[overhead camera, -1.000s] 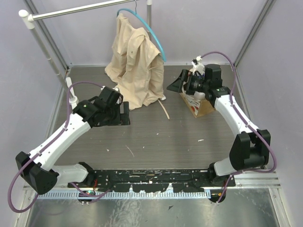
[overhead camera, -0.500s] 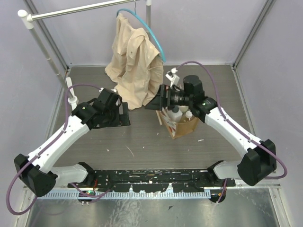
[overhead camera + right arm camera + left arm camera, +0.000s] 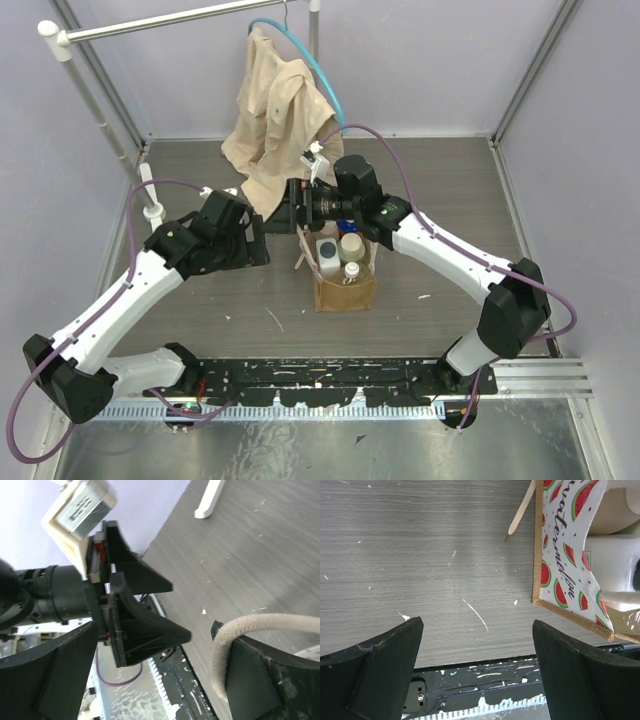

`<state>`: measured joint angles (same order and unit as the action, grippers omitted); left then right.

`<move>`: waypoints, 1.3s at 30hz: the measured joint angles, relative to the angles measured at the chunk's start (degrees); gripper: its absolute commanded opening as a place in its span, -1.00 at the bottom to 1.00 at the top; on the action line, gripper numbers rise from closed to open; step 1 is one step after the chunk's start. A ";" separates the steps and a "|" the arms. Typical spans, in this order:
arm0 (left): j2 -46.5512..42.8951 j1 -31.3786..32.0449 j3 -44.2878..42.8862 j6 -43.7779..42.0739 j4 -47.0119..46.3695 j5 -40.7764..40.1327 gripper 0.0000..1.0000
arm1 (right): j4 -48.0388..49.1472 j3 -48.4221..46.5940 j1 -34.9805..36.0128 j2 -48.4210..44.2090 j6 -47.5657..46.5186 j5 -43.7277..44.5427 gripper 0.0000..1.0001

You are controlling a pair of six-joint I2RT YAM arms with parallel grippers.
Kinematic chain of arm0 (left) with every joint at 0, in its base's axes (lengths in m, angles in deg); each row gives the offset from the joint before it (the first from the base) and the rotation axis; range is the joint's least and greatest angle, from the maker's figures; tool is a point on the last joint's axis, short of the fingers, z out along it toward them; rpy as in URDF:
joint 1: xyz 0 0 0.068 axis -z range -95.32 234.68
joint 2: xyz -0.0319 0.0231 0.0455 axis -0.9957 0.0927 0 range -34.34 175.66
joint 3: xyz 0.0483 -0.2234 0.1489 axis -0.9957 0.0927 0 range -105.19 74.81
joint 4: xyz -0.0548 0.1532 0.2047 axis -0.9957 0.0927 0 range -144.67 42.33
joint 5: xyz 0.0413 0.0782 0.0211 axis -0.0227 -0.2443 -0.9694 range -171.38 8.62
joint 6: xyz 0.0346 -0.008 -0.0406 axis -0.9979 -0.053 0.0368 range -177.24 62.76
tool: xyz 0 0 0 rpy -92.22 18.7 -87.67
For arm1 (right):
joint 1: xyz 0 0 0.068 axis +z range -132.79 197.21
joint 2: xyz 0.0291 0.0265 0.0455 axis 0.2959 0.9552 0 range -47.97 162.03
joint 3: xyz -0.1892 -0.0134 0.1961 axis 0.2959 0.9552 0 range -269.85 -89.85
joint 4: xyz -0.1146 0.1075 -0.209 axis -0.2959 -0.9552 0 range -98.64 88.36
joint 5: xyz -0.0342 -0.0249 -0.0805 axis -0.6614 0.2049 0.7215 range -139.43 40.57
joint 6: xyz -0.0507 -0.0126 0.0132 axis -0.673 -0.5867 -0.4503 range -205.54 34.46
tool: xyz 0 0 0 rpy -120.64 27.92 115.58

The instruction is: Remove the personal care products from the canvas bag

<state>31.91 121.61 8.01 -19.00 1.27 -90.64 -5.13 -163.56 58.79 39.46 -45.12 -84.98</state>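
The right gripper (image 3: 155, 645) has its two fingers spread wide and pinches nothing. One cream handle (image 3: 260, 622) of the canvas bag (image 3: 345, 293) lies curved against the inner side of one finger. The bag stands upright on the grey table (image 3: 420, 555), just beside this gripper, on the side toward the arm bases. In its open mouth there is a white jug-shaped bottle (image 3: 328, 257), a bottle with a cream cap (image 3: 351, 246) and a small bottle with a white cap (image 3: 352, 270); other bottles I cannot make out. The left gripper (image 3: 477, 630) is also spread and holds nothing. It is well above the table, close to the right gripper, with the bag just to its right. A beige shirt (image 3: 275, 110) hangs behind both grippers.
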 measured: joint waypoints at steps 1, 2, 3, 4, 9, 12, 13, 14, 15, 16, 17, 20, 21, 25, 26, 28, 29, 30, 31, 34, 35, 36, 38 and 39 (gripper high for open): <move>-0.24 0.00 0.02 0.09 0.28 -0.79 0.96 | -0.94 -0.83 0.04 0.42 -0.52 0.87 1.00; -0.61 0.00 0.07 0.22 0.57 -1.38 0.96 | -2.69 -1.84 0.04 0.57 -1.62 2.36 1.00; -1.11 0.00 0.17 0.42 0.79 -1.99 0.96 | -4.15 -2.47 0.04 0.55 -2.71 3.63 1.00; -1.77 0.00 0.39 0.55 0.87 -2.51 0.96 | -6.19 -3.28 0.04 0.42 -3.89 5.33 1.00; -3.34 0.00 1.33 1.07 0.76 -3.21 0.96 | -15.89 -5.79 0.07 -1.81 -10.45 15.69 1.00; -3.13 0.00 2.38 1.55 -1.46 -1.70 0.96 | -21.49 -6.69 0.02 -3.93 -13.77 22.67 1.00; -3.13 0.00 3.04 1.92 -2.86 -0.90 0.96 | -22.93 -6.67 0.00 -4.52 -14.45 24.46 1.00; -3.13 0.00 3.65 2.21 -3.93 -0.28 0.96 | -24.79 -6.67 -0.09 -5.18 -15.06 26.12 1.00; -3.10 0.00 4.55 2.58 -5.55 0.66 0.96 | -26.34 -6.56 -0.11 -5.75 -15.52 27.45 1.00; -3.02 0.02 5.35 2.91 -7.02 1.49 0.96 | -27.21 -6.25 -0.13 -6.29 -15.93 28.30 1.00; -2.89 0.11 5.92 3.17 -8.20 2.19 0.96 | -28.28 -5.70 -0.13 -7.04 -16.33 29.33 1.00; -2.67 1.16 7.04 3.63 -12.39 3.32 0.96 | -32.04 -3.76 -0.13 -10.32 -16.90 32.65 1.00; -2.67 1.81 7.13 3.69 -13.62 3.34 0.96 | -32.76 -3.41 -0.13 -11.26 -17.00 33.55 1.00; -2.67 4.98 7.15 3.67 -18.56 3.02 0.96 | -35.60 -3.13 -0.13 -15.39 -16.94 36.61 1.00; -2.64 5.70 7.15 3.65 -19.80 2.89 0.96 | -35.65 -3.10 -0.20 -15.87 -16.94 36.83 0.99; -2.40 6.54 7.15 3.65 -21.53 2.67 0.96 | -35.41 -2.95 -0.20 -16.00 -16.90 37.03 0.93; -2.08 6.82 7.13 3.65 -22.27 2.47 0.96 | -35.10 -2.58 -0.20 -15.78 -16.85 36.98 0.92; -1.64 7.10 7.13 3.65 -22.77 2.21 0.96 | -34.40 -1.79 -0.20 -15.41 -16.76 36.94 0.90; -0.98 7.50 7.10 3.67 -23.21 1.55 0.96 | -33.90 -0.90 -0.17 -14.78 -16.70 36.89 0.88; 0.79 9.25 6.93 3.19 -24.35 -0.92 0.96 | -32.96 0.68 -0.17 -12.22 -16.59 36.96 0.80; 1.40 10.14 6.84 2.84 -24.85 -1.97 0.96 | -32.63 0.85 -0.17 -11.15 -16.57 37.11 0.80; 2.03 11.15 6.75 2.29 -25.49 -3.06 0.96 | -32.24 0.92 -0.17 -10.08 -16.55 37.44 0.80; 3.48 13.05 6.69 1.07 -26.82 -5.09 0.96 | -31.54 0.96 -0.17 -8.44 -16.57 38.23 0.80; 4.00 13.81 6.69 0.52 -27.36 -5.95 0.96 | -31.26 0.98 -0.20 -7.76 -16.57 38.73 0.80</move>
<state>35.91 135.42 14.69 -18.48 -26.09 -96.58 -36.38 -162.58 58.60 31.71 -61.68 -46.25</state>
